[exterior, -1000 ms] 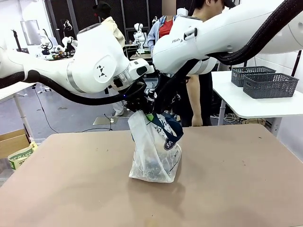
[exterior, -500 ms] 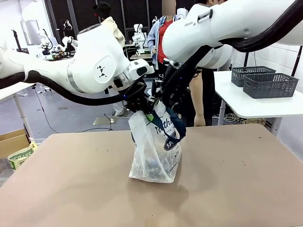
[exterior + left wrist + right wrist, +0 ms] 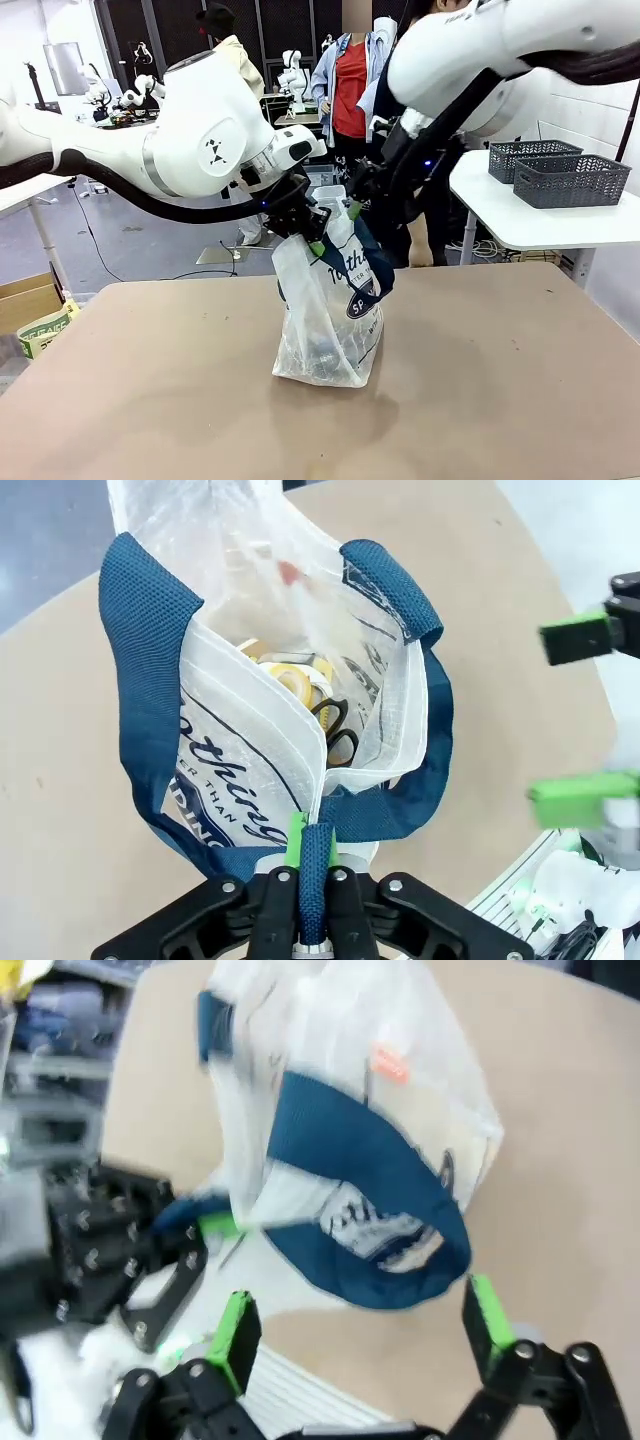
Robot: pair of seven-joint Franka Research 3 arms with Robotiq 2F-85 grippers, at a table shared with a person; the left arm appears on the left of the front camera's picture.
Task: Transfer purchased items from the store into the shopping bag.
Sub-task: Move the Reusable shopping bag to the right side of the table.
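Note:
The shopping bag (image 3: 330,310), whitish plastic with navy print, stands mid-table with its mouth open. My left gripper (image 3: 308,226) is shut on one navy strap handle (image 3: 315,865) and holds that side up. Inside the bag lie the purchased items (image 3: 318,702), yellow and black pieces among clear wrapping. My right gripper (image 3: 356,206) hangs open just above and right of the bag's mouth, nothing between its green pads (image 3: 487,1312). The other handle (image 3: 372,1175) droops loose over the bag's side. From the left wrist view, the right gripper (image 3: 585,720) shows at the right edge.
Two dark grey lattice baskets (image 3: 560,170) stand on a white side table at the right. A person in a red top (image 3: 350,80) stands behind the far edge. A cardboard box (image 3: 30,300) sits on the floor at the left. Bare brown tabletop (image 3: 500,380) surrounds the bag.
My right gripper has opened, let go of the bag's handle, and risen up and to the right away from the mouth. The freed handle has shifted slightly to the right. The left gripper has stayed put.

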